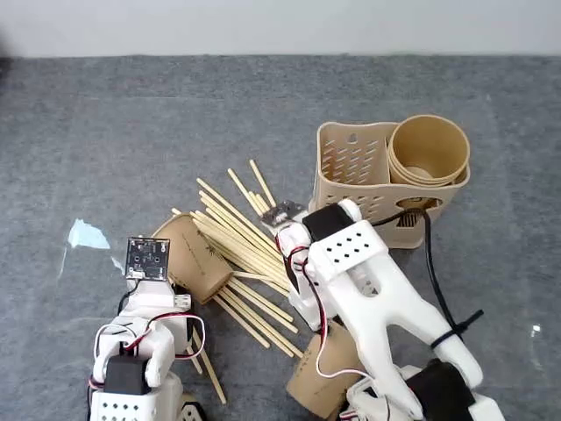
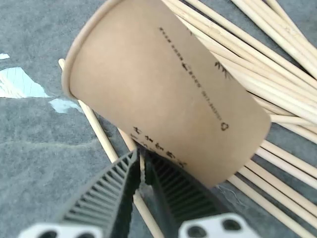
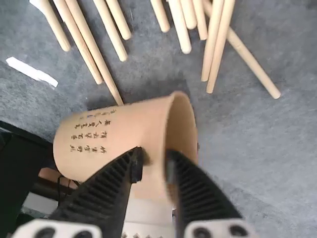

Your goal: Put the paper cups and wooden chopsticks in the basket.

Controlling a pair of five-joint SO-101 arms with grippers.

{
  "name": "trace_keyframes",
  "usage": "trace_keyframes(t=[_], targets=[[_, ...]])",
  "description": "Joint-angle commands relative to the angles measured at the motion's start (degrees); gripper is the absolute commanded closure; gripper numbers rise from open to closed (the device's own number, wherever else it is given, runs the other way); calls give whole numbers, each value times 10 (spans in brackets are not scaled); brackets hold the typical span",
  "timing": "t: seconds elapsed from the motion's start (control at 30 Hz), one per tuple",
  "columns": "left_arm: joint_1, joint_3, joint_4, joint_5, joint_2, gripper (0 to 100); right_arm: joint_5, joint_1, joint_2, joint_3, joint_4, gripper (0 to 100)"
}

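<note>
A brown paper cup (image 1: 197,256) lies on its side across a spread of wooden chopsticks (image 1: 250,246). My left gripper (image 2: 141,166) is shut, its tips right against this cup's (image 2: 163,89) side; one chopstick (image 2: 99,131) runs beneath the fingers. A second paper cup (image 1: 326,373) lies under the right arm, close to its base. My right gripper (image 3: 153,161) is shut on that cup's (image 3: 109,139) wall at the rim, one finger outside and one inside. The tan basket (image 1: 351,162) stands at the back right with paper cups (image 1: 428,149) stacked in its right compartment.
A pale blue scrap (image 1: 86,235) lies on the grey mat left of the chopsticks. The right arm's black cable (image 1: 434,281) trails past the basket's front. More chopsticks (image 3: 94,44) lie beyond the held cup. Open mat stretches across the back and left.
</note>
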Motion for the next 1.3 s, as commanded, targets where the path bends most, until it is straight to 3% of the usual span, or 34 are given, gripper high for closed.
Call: trace_keyframes(t=[0.0,0.5,0.87,1.27], targets=[[0,-4,4,2,-6,987,8,-4,0,-55,22,993],[0,-4,4,2,-6,987,8,-7,-7,-176,26,991],[0,-4,4,2,-6,987,33,-7,-164,-257,26,991],[0,-4,4,2,-6,987,44,-1,-225,-504,22,991]])
